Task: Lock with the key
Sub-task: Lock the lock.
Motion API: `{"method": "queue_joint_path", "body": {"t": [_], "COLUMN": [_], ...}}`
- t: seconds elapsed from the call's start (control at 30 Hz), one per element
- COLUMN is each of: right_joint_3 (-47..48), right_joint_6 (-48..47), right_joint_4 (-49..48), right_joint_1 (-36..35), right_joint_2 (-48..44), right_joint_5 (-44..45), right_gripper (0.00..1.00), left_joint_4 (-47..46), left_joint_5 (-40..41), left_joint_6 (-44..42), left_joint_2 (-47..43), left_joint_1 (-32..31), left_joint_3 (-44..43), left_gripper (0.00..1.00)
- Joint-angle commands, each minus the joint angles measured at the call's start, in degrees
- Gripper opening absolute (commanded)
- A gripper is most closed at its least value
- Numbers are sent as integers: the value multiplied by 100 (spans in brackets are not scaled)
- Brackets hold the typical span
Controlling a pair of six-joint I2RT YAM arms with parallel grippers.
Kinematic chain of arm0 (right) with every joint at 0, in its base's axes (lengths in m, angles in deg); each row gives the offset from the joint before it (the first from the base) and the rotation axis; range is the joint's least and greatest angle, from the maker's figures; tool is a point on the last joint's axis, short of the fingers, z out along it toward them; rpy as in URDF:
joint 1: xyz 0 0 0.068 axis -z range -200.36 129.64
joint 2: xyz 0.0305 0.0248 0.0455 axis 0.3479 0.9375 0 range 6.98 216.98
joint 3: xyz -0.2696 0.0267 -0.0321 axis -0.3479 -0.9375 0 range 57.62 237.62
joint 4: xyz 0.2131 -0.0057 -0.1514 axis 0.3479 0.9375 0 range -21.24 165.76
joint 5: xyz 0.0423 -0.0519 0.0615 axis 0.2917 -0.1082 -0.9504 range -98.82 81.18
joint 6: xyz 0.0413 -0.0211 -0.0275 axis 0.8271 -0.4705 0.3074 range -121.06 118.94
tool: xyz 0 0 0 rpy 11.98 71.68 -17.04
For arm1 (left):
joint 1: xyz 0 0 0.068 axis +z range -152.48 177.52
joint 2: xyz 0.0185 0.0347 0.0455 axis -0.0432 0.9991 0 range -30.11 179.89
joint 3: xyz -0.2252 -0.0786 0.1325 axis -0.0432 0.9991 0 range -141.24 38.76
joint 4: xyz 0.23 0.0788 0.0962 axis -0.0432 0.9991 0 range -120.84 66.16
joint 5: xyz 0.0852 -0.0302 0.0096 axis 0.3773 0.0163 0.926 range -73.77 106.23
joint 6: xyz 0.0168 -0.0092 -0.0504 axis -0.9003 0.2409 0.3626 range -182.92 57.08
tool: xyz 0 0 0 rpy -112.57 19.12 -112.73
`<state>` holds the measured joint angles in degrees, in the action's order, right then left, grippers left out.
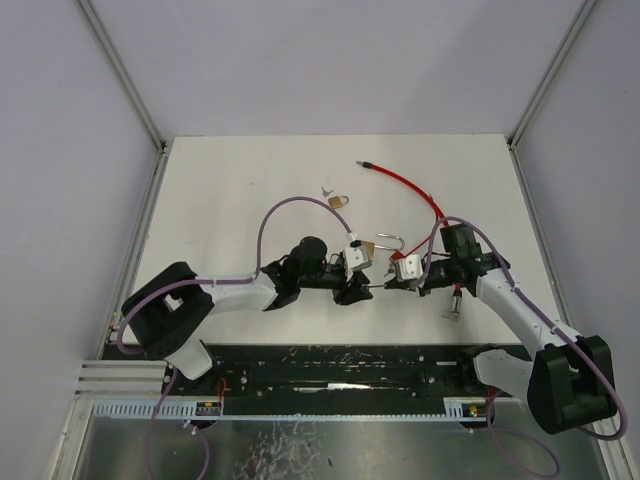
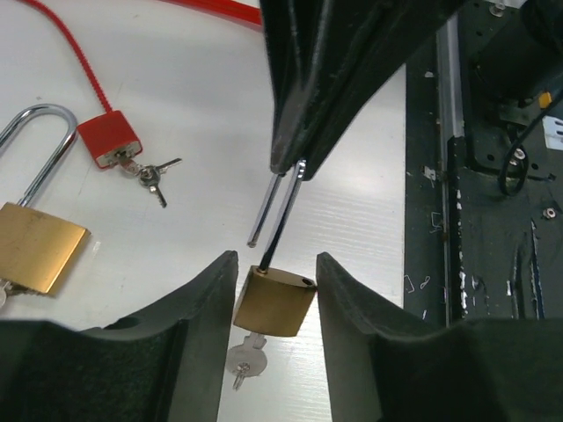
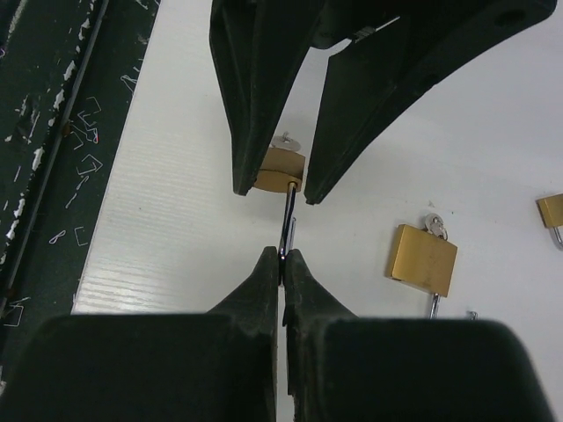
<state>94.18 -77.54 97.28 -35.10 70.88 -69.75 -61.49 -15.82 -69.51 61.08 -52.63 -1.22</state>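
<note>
Padlock (image 2: 274, 301) loose between partly spread left fingers (image 2: 207, 334), right fingers (image 3: 264, 290) clamped on shackle (image 2: 283, 211), whose free leg (image 2: 261, 211) at 11 o'clock could miss hole (image 2: 305, 283).

brass padlock (image 2: 274, 301) — open, key (image 2: 244, 360) inserted

left arm (image 1: 245, 292): white link, bulky black joint housings | right arm (image 1: 515, 312): same white-and-black build | purple cable (image 1: 268, 222) loops along each arm | left gripper (image 2: 277, 260), right gripper (image 3: 282, 256): matte black tapered fingers

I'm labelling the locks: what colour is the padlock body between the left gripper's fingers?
The padlock body is brass-gold, clearest in the left wrist view.
</note>
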Motion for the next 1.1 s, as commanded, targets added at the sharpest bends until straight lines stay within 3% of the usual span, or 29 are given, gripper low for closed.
{"method": "queue_joint_path", "body": {"t": [0.0, 0.57, 0.73, 0.8, 0.93, 1.07], "right_joint_3": [320, 462, 539, 584, 650, 616], "right_joint_6": [264, 574, 839, 1039, 1579, 2185], "right_joint_4": [239, 407, 462, 474, 448, 206], "right_joint_1": [-50, 59, 208, 292, 495, 673], "right_joint_2": [-84, -264, -403, -469, -679, -886], "right_joint_5": [-320, -429, -616, -724, -1082, -1360], "right_gripper": [0, 0, 0, 0, 0, 0], "left_joint_4": [-102, -727, -1483, -2064, -3774, -4244], "left_joint_5": [569, 1061, 1207, 1288, 1594, 1510], "left_joint_6": [151, 244, 478, 696, 1086, 921], "left_joint_2": [-10, -1545, -2321, -2690, -3292, -3377], "left_joint_1": [-4, 10, 74, 143, 172, 172], "left_joint_3": [-180, 804, 1491, 1878, 2853, 3139], "left_gripper": [43, 52, 57, 64, 98, 100]}}
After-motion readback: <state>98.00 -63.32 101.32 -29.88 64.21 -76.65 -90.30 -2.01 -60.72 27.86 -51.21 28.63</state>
